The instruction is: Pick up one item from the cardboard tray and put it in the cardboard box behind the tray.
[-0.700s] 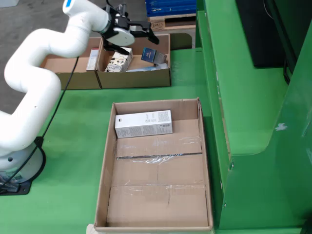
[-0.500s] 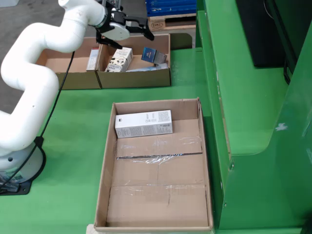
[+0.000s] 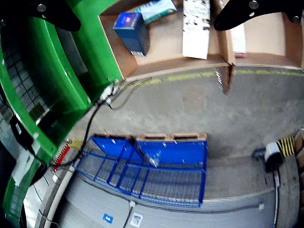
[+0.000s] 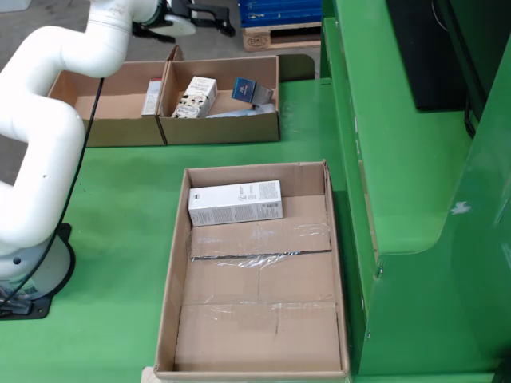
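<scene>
Near the back left corner of the cardboard tray [image 4: 254, 319], as the fixed view shows it, lies a white carton [image 4: 235, 203] flat on its broad face, its long axis running left to right across the tray, parallel to the rear wall and just beside it. It is the only item in the tray, whose taped floor is bare otherwise. Behind the tray stand two open cardboard boxes side by side. The right box [image 4: 220, 128] holds a white patterned carton [image 4: 196, 96] leaning near its left end, a dark blue box [image 4: 244, 88] toward the right, and a pale flat packet [image 4: 247, 109] beside that. The left box [image 4: 102, 120] holds one slim white carton [image 4: 152, 96] against the wall the two boxes share. The white arm [image 4: 48, 128] reaches up over the far boxes, with the gripper [image 4: 196, 16] at the top edge, well apart from the white carton in the tray. In the gripper's own view, the black fingers [image 3: 256, 12] stand wide apart at the top corners with nothing between them, and the blue box [image 3: 132, 32] and patterned carton [image 3: 196, 28] lie below.
</scene>
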